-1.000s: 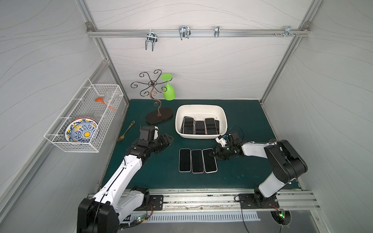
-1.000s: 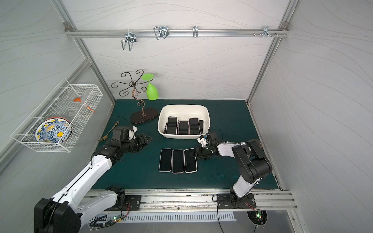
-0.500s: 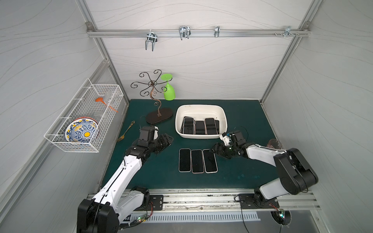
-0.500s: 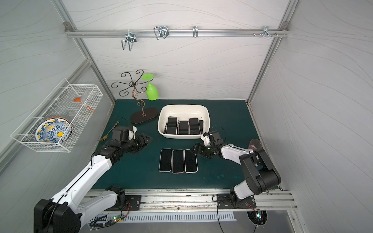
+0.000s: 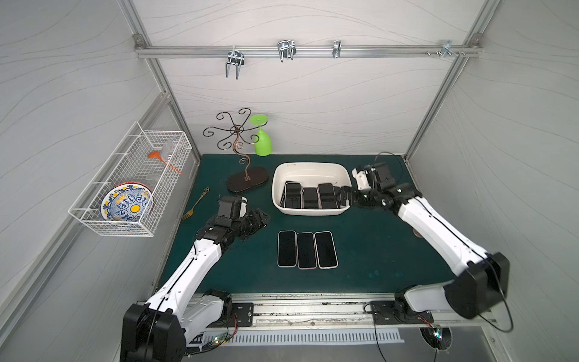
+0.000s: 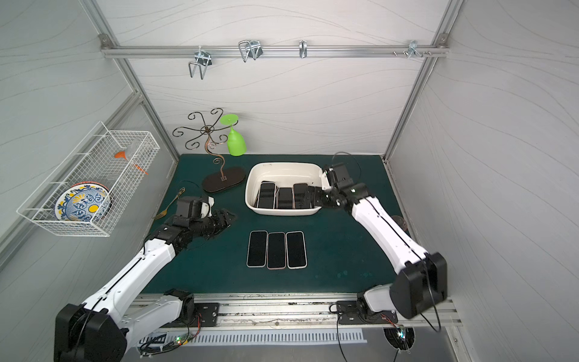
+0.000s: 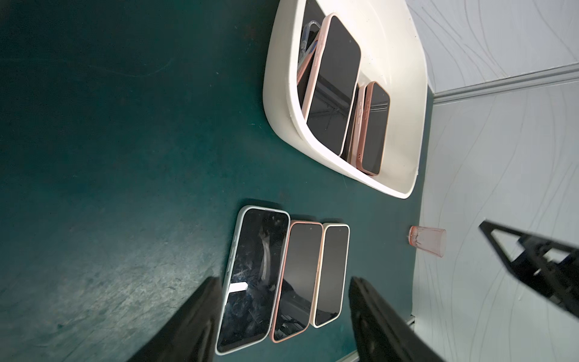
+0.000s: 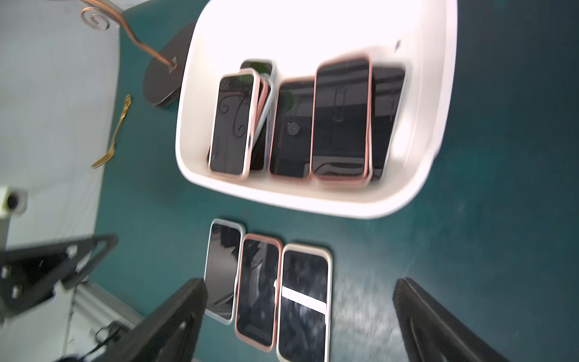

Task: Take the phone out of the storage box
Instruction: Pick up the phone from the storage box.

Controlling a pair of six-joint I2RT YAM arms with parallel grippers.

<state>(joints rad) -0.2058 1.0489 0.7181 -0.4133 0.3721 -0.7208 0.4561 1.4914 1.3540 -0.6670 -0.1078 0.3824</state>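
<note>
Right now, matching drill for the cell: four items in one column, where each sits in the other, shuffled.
Things:
1. green glass
2. blue-and-yellow plate
3. gold fork
4. row of three phones

Places:
a. flat on the green mat, in front of the storage box
b. inside the wire basket on the side wall
c. upside down, at the arms of the scroll stand
d. on the mat between the stand's base and the side wall

Pairs: 1-c, 2-b, 3-d, 4-a

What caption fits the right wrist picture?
Past the open right gripper: three dark phones in a row on green mat, more in the cream-white plastic storage box.
</note>
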